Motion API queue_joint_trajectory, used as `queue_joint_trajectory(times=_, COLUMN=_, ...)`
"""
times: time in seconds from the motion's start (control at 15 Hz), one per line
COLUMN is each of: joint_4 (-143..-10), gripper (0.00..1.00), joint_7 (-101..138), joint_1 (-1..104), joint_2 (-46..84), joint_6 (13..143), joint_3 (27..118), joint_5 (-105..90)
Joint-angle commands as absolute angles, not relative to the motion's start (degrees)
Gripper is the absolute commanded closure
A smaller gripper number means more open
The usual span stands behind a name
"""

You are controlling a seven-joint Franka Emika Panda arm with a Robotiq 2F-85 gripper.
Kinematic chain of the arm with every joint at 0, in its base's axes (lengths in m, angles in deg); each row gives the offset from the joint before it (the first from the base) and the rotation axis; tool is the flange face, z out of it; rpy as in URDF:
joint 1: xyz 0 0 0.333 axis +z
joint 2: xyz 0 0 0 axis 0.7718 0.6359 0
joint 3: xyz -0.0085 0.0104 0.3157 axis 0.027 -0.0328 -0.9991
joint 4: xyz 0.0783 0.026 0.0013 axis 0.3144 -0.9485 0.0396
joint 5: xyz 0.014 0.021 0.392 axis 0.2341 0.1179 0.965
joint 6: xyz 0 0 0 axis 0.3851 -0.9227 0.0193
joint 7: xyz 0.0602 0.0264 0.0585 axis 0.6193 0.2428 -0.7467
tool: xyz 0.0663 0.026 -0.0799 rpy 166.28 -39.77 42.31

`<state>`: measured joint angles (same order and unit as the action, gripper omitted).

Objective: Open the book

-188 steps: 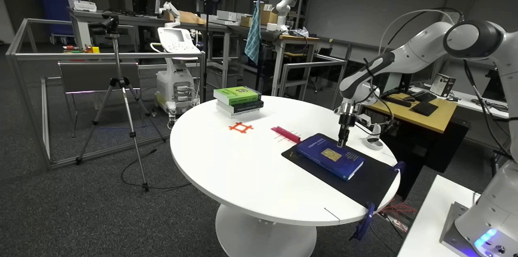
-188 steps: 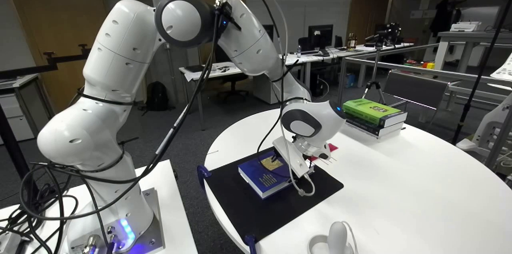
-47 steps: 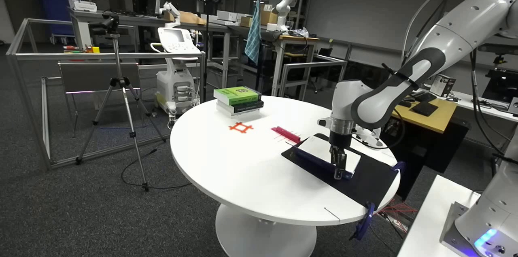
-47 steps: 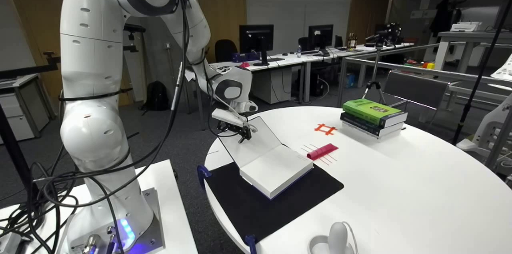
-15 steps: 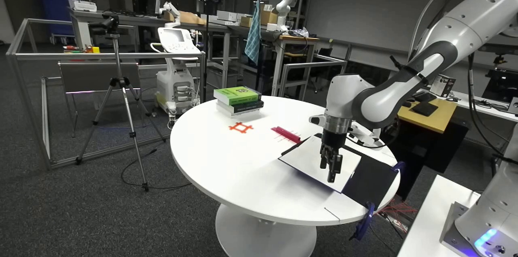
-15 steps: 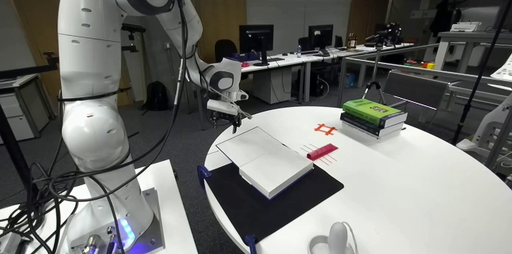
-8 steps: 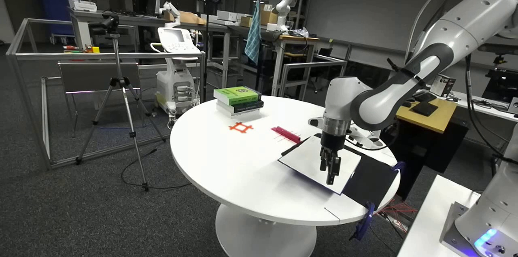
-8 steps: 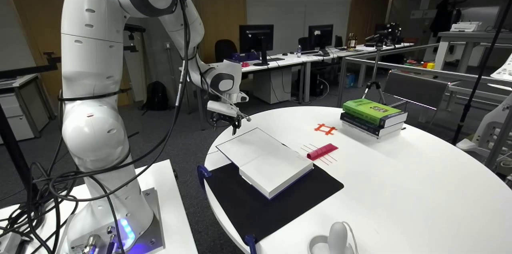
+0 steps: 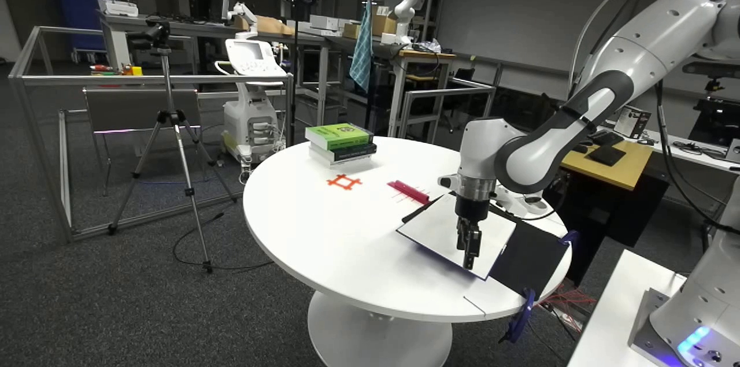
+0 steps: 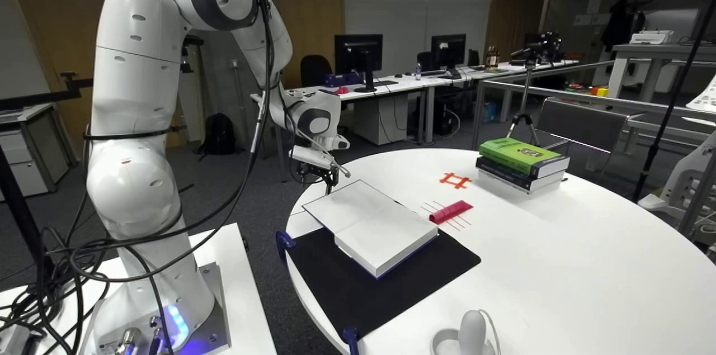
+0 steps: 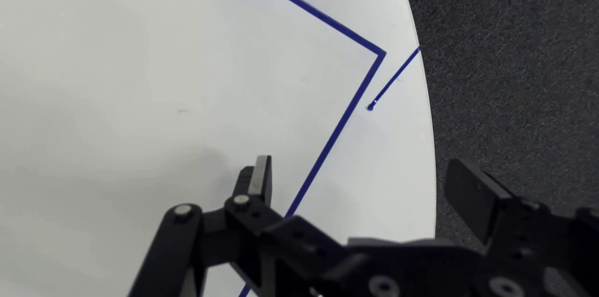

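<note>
In an exterior view, the black two-finger Robotiq gripper [image 9: 465, 257] points down over the free edge of a large navy-blue book with white pages [image 9: 445, 222]. The book lies open, its turned-back cover [image 9: 433, 235] beneath the gripper and the rest farther from it, partly on a thin black rectangular mat [image 9: 529, 257] set on a round white table [image 9: 312, 228]. Dark shading shows under the cover edge nearest the gripper; the cover probably rests raised rather than flat.

In an exterior view, the gripper hangs just beside the outer edge of the cover, pale inner face up. The thick white page block [image 10: 386, 240] lies on the cover's far side from the gripper. Contact with the cover: cannot tell.

In the wrist view, the fingers [image 11: 262, 175] stand wide apart, clamped on nothing. The cover's dark-blue border runs through the gap as seen from here: one finger over the inner face, the other out past the border, against dark grey carpet [image 11: 505, 77].

Assessment: turning the cover looks done; the step in hand reads as settling it or getting clear of it. The next move calls for a light push down on the inner face, should the cover spring up, or else a straight lift away. Main risk: a finger catching under the border and swinging the cover back towards the pages.
</note>
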<state>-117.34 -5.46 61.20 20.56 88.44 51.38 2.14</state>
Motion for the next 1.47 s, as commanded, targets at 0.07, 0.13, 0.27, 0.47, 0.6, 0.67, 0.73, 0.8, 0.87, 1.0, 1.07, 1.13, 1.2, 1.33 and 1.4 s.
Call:
queue_joint_trajectory(times=0.07, joint_4=-114.79, gripper=0.00, joint_7=-0.92, joint_1=62.33, joint_2=23.88, joint_6=88.89, joint_3=53.01, joint_5=-1.90)
queue_joint_trajectory(times=0.13, joint_4=-114.24, gripper=0.00, joint_7=-0.40, joint_1=62.36, joint_2=24.48, joint_6=88.56, joint_3=53.21, joint_5=-2.46)
queue_joint_trajectory(times=0.27, joint_4=-113.40, gripper=0.00, joint_7=0.61, joint_1=62.55, joint_2=25.49, joint_6=88.18, joint_3=53.56, joint_5=-3.35)
queue_joint_trajectory(times=0.47, joint_4=-112.10, gripper=0.00, joint_7=1.53, joint_1=62.69, joint_2=26.98, joint_6=87.43, joint_3=53.86, joint_5=-4.12)
queue_joint_trajectory(times=0.6, joint_4=-111.34, gripper=0.00, joint_7=2.23, joint_1=62.83, joint_2=28.05, joint_6=87.01, joint_3=54.20, joint_5=-4.55)
queue_joint_trajectory(times=0.67, joint_4=-111.01, gripper=0.00, joint_7=2.53, joint_1=62.86, joint_2=28.42, joint_6=86.82, joint_3=54.32, joint_5=-4.76)
queue_joint_trajectory(times=0.73, joint_4=-110.76, gripper=0.00, joint_7=2.62, joint_1=62.79, joint_2=28.68, joint_6=86.66, joint_3=54.33, joint_5=-4.87)
queue_joint_trajectory(times=0.8, joint_4=-110.64, gripper=0.00, joint_7=2.62, joint_1=62.67, joint_2=28.65, joint_6=86.53, joint_3=54.24, joint_5=-4.81)
queue_joint_trajectory(times=0.87, joint_4=-110.46, gripper=0.00, joint_7=2.41, joint_1=62.52, joint_2=28.62, joint_6=86.64, joint_3=54.09, joint_5=-4.64)
queue_joint_trajectory(times=1.0, joint_4=-110.45, gripper=0.00, joint_7=1.86, joint_1=62.19, joint_2=27.70, joint_6=86.48, joint_3=53.47, joint_5=-4.01)
queue_joint_trajectory(times=1.07, joint_4=-110.66, gripper=0.00, joint_7=1.84, joint_1=62.23, joint_2=27.02, joint_6=86.60, joint_3=53.34, joint_5=-4.02)
queue_joint_trajectory(times=1.13, joint_4=-111.10, gripper=0.00, joint_7=1.76, joint_1=62.26, joint_2=25.90, joint_6=86.96, joint_3=53.06, joint_5=-3.97)
queue_joint_trajectory(times=1.2, joint_4=-111.58, gripper=0.00, joint_7=1.45, joint_1=62.13, joint_2=24.66, joint_6=86.98, joint_3=52.59, joint_5=-3.67)
queue_joint_trajectory(times=1.33, joint_4=-112.67, gripper=0.00, joint_7=0.94, joint_1=61.92, joint_2=22.07, joint_6=87.64, joint_3=51.60, joint_5=-3.02)
queue_joint_trajectory(times=1.4, joint_4=-113.27, gripper=0.00, joint_7=0.62, joint_1=61.68, joint_2=20.65, joint_6=87.95, joint_3=51.01, joint_5=-2.42)
